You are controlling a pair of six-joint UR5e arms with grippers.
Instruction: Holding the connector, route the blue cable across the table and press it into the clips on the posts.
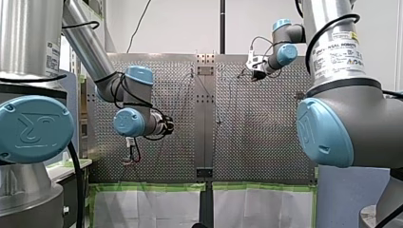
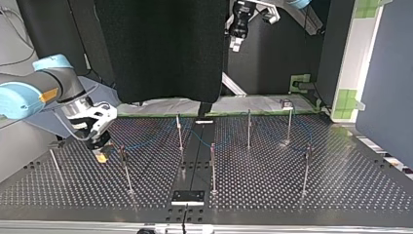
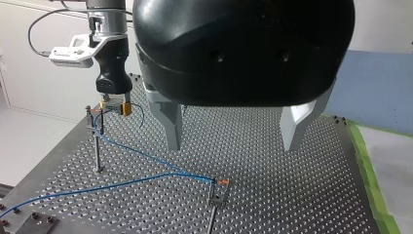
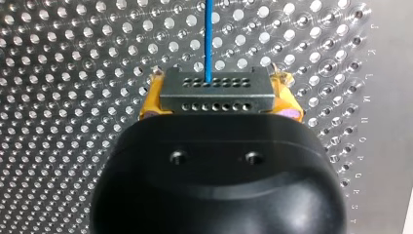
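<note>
- My right gripper (image 4: 219, 100) is clamped on the connector (image 4: 214, 87), a grey block with two rows of small holes, pinched between yellow pads (image 4: 148, 105).
- The blue cable (image 4: 208, 39) comes straight out of the connector's top row of holes and runs away over the perforated table (image 4: 73, 58).
- There is writing here: letters are stamped along the table's edge beside the gripper. J, K, L and M read clearly, and a run from O to T follows them.
- In the top view, that gripper sits low over the table at the view's left, just beside a thin post (image 2: 125, 168).
- From the left wrist view, the cable leaves the connector and passes the top of a tall post (image 3: 98, 151). I cannot tell whether it sits in that clip.
- It then reaches the clip (image 3: 219, 187) on a nearer post and bends there toward the table's edge.
- My left gripper (image 3: 231, 146) hangs high above the table with its metal fingers (image 3: 168, 122) wide apart and nothing between them.
- In the front view, the label (image 1: 340, 52) on my right arm reads "UNIVERSAL ROBOTS". The smaller print below it is too fine to read.
</note>
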